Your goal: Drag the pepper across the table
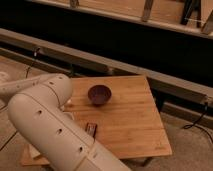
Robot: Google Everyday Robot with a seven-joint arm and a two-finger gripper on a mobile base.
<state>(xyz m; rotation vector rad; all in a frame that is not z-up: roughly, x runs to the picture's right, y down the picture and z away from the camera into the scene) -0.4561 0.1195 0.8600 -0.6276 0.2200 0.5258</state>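
Big white arm (47,125) filling the lower left, bent over the left side of the wooden surface (135,115). Gripper nowhere in sight, so no telling how it's set or what it holds. Pepper not visible either, maybe hidden behind the arm. 1 dark bowl (99,93) upright near the middle, 1 small dark block (91,129) lying just beside the arm.

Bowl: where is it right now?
Camera view: the dark bowl sits on the table toward its far edge, right of the white arm, a dark block nearer the camera. The claw is out of view.
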